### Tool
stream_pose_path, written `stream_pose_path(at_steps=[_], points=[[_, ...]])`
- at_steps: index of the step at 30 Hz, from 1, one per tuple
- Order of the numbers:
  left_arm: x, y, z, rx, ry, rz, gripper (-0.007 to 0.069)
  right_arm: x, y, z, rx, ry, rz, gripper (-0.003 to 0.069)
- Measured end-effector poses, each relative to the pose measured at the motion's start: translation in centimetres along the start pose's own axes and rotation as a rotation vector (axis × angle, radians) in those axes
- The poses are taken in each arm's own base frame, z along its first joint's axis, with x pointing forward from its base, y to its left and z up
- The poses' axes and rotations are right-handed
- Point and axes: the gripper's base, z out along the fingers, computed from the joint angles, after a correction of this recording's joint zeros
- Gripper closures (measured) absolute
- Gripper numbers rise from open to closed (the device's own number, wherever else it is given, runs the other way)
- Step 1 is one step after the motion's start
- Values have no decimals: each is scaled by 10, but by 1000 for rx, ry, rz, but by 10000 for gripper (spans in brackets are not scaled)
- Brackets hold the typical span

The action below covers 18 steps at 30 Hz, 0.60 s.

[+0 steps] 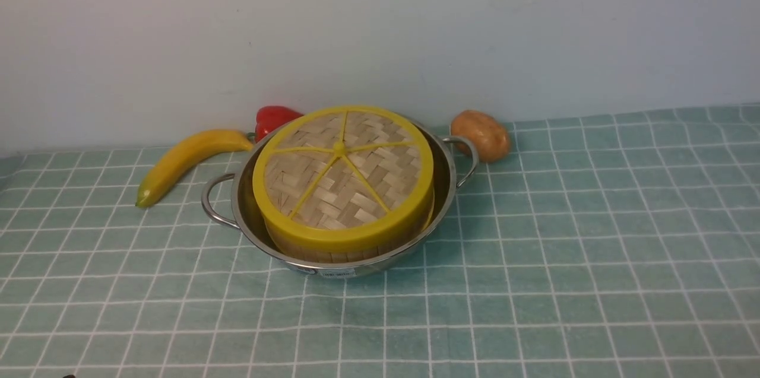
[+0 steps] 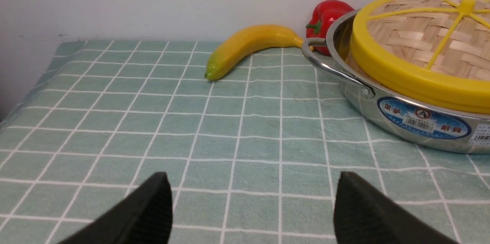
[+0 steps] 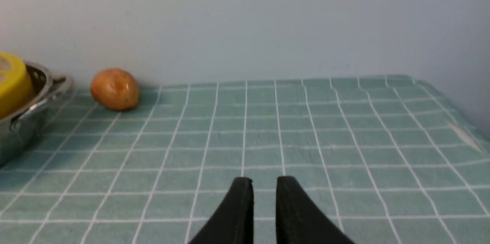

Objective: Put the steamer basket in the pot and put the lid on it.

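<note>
We see the lid (image 1: 342, 173) capping the steamer basket (image 1: 347, 250), which sits inside the pot (image 1: 446, 179) on the checked cloth (image 1: 594, 247). Our left gripper (image 2: 252, 198) is spread wide and empty; our right gripper (image 3: 264, 194) seems slightly parted, holding nothing.

You are looking at a staged kitchen-style test setup, not a real kitchen: a bench (image 1: 594, 283) under a green checked cloth (image 1: 178, 318) pushed against a bare pale wall (image 1: 380, 28), with a steel pot (image 1: 442, 185), banana (image 1: 184, 161), red pepper (image 1: 274, 118) and potato (image 1: 481, 135) laid out on it.
</note>
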Motion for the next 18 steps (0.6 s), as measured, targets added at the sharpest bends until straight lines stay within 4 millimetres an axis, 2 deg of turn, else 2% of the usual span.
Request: stream_pose_path(at_steps=[18], points=[[0, 0, 0, 0, 1, 0, 101, 1, 1, 0, -7, 8, 60, 492]])
